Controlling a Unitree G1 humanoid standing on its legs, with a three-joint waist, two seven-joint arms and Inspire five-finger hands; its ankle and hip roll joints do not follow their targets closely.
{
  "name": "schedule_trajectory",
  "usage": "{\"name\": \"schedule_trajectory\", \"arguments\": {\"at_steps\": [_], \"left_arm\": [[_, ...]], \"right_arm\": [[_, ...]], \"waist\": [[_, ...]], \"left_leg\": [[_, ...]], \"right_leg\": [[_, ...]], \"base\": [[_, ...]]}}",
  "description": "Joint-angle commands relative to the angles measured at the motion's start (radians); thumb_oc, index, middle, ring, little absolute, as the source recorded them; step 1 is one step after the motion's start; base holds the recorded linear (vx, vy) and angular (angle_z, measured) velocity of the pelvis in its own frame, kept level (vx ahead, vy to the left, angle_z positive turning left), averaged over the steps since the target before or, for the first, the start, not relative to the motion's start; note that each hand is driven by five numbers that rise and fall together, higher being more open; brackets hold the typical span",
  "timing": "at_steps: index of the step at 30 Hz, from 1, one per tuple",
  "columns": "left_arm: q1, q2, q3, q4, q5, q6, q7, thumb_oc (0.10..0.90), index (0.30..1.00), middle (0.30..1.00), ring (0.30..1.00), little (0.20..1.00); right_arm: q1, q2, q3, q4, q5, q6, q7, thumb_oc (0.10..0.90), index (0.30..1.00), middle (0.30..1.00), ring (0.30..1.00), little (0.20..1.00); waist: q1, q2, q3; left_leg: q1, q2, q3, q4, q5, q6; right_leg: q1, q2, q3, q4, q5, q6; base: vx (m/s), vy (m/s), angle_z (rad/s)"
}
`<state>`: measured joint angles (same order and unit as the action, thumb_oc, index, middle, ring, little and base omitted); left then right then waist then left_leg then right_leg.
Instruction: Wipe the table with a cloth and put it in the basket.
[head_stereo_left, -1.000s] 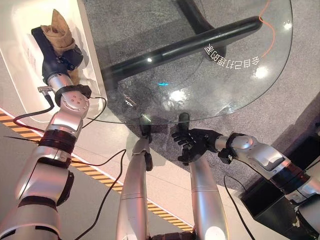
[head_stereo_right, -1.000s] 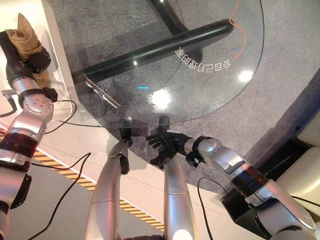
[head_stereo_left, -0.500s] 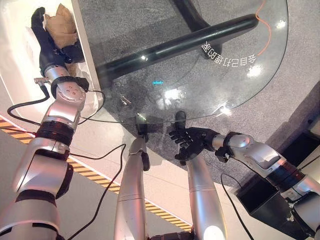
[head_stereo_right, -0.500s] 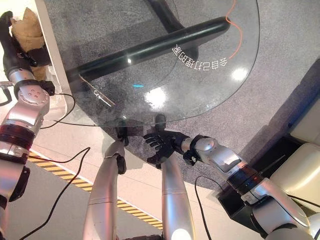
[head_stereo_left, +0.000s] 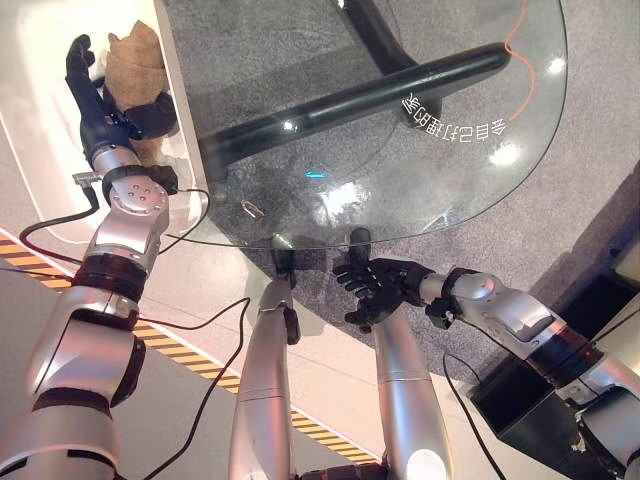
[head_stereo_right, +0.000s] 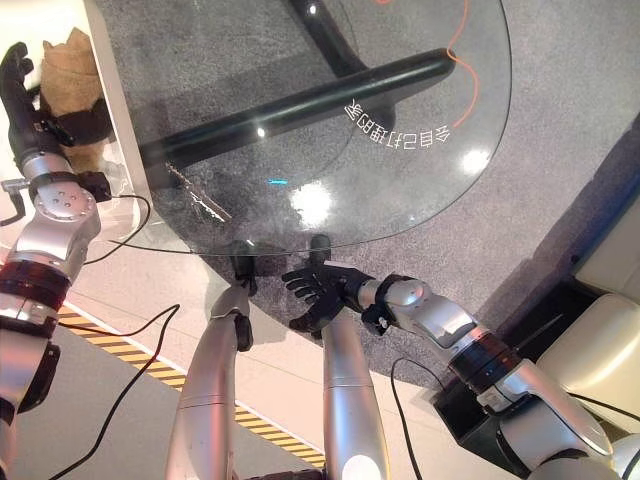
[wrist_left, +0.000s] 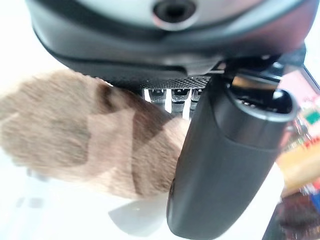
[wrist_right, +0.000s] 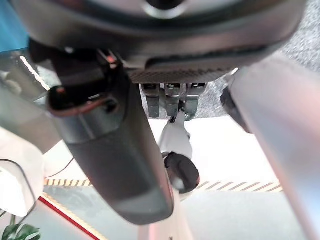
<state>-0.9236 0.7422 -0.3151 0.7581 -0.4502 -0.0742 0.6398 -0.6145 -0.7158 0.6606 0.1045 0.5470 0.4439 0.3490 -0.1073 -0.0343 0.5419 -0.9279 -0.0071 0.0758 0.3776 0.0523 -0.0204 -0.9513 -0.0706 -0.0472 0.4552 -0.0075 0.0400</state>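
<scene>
Table (head_stereo_left: 440, 160): round, clear glass top on dark tubular legs, smooth and glossy with bright light glints; grey speckled carpet shows through it.
Basket (head_stereo_left: 40, 150): a white, smooth-walled container with rounded corners, just beside the table's left edge; it appears rigid, though its depth is hard to judge.
Cloth (head_stereo_left: 135, 65): tan, fuzzy, bunched into a soft upright lump with darker folds, in the basket, against the left hand. It looks limp and light.
Left hand (head_stereo_left: 92, 95): dark, low in the basket; fingers extended upward and spread, thumb lying across the cloth, so the hold seems loose or nearly released.
Right hand (head_stereo_right: 318, 290): dark, low near the table's near edge, fingers relaxed and spread, holding nothing.
Risk, snagging: the fuzzy fabric may cling to the thumb and lift out when the arm withdraws.
Risk, spill: a lump lying low is unlikely to drape over the basket wall onto the floor.
Risk, collision: pulling the left arm back carelessly could strike the glass edge.
</scene>
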Motion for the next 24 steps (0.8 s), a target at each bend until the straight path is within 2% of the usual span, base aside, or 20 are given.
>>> {"name": "schedule_trajectory", "arguments": {"at_steps": [1, 7, 13, 14, 17, 18, 24], "left_arm": [[0.098, 0.060, 0.114, 0.000, -0.018, -0.054, 0.025, 0.800, 0.900, 0.900, 0.900, 0.900], [0.171, 0.063, 0.157, -0.048, -0.030, -0.101, 0.018, 0.800, 0.900, 0.900, 0.900, 0.900], [0.299, 0.022, 0.220, -0.144, 0.018, -0.159, 0.027, 0.800, 0.900, 0.900, 0.900, 0.900], [0.364, -0.003, 0.248, -0.187, 0.058, -0.191, 0.025, 0.800, 0.900, 0.900, 0.900, 0.900], [0.461, -0.052, 0.283, -0.255, 0.090, -0.232, 0.001, 0.800, 0.900, 0.900, 0.900, 0.900], [0.461, -0.052, 0.283, -0.255, 0.090, -0.232, 0.001, 0.800, 0.900, 0.900, 0.900, 0.900], [0.649, -0.151, 0.289, -0.419, 0.165, -0.250, -0.101, 0.800, 0.900, 0.900, 0.900, 0.900]], "right_arm": [[0.123, 0.021, -0.028, -0.106, 0.001, -0.024, 0.013, 0.800, 0.900, 0.900, 0.900, 0.900], [0.173, 0.032, -0.050, -0.103, -0.010, -0.032, -0.004, 0.800, 0.900, 0.900, 0.900, 0.900], [0.251, 0.072, -0.081, -0.068, -0.045, -0.060, -0.034, 0.800, 0.900, 0.900, 0.900, 0.900], [0.290, 0.085, -0.101, -0.036, -0.062, -0.090, -0.035, 0.800, 0.900, 0.900, 0.900, 0.900], [0.341, 0.110, -0.133, 0.029, -0.072, -0.145, -0.041, 0.800, 0.900, 0.900, 0.900, 0.900], [0.341, 0.110, -0.133, 0.029, -0.072, -0.145, -0.041, 0.800, 0.900, 0.900, 0.900, 0.900], [0.444, 0.177, -0.218, 0.193, -0.100, -0.242, -0.043, 0.800, 0.900, 0.900, 0.900, 0.900]], "waist": [[0.046, 0.007, -0.022], [0.055, 0.016, -0.022], [0.070, 0.027, -0.022], [0.079, 0.031, -0.022], [0.093, 0.033, -0.022], [0.093, 0.033, -0.022], [0.119, 0.035, -0.024]], "left_leg": [[0.090, -0.082, 0.010, -0.011, -0.069, 0.005], [0.136, -0.088, 0.004, -0.028, -0.068, 0.004], [0.210, -0.094, -0.013, -0.049, -0.069, 0.000], [0.258, -0.096, -0.023, -0.063, -0.067, -0.003], [0.341, -0.096, -0.038, -0.093, -0.063, -0.010], [0.341, -0.096, -0.038, -0.093, -0.063, -0.010], [0.559, -0.089, -0.063, -0.193, -0.042, -0.023]], "right_leg": [[0.065, 0.050, -0.001, -0.079, 0.007, 0.029], [0.114, 0.046, -0.013, -0.091, -0.004, 0.022], [0.195, 0.045, -0.028, -0.103, -0.020, 0.017], [0.246, 0.040, -0.036, -0.117, -0.026, 0.016], [0.336, 0.036, -0.049, -0.145, -0.035, 0.014], [0.336, 0.036, -0.049, -0.145, -0.035, 0.014], [0.572, 0.024, -0.078, -0.227, -0.045, 0.013]], "base": [[-0.02, -0.062, 0.00], [-0.03, -0.061, 0.01], [-0.05, -0.097, 0.03], [-0.05, -0.100, 0.03], [-0.07, -0.124, 0.01], [-0.07, -0.131, 0.04], [-0.06, -0.130, 0.03]]}}
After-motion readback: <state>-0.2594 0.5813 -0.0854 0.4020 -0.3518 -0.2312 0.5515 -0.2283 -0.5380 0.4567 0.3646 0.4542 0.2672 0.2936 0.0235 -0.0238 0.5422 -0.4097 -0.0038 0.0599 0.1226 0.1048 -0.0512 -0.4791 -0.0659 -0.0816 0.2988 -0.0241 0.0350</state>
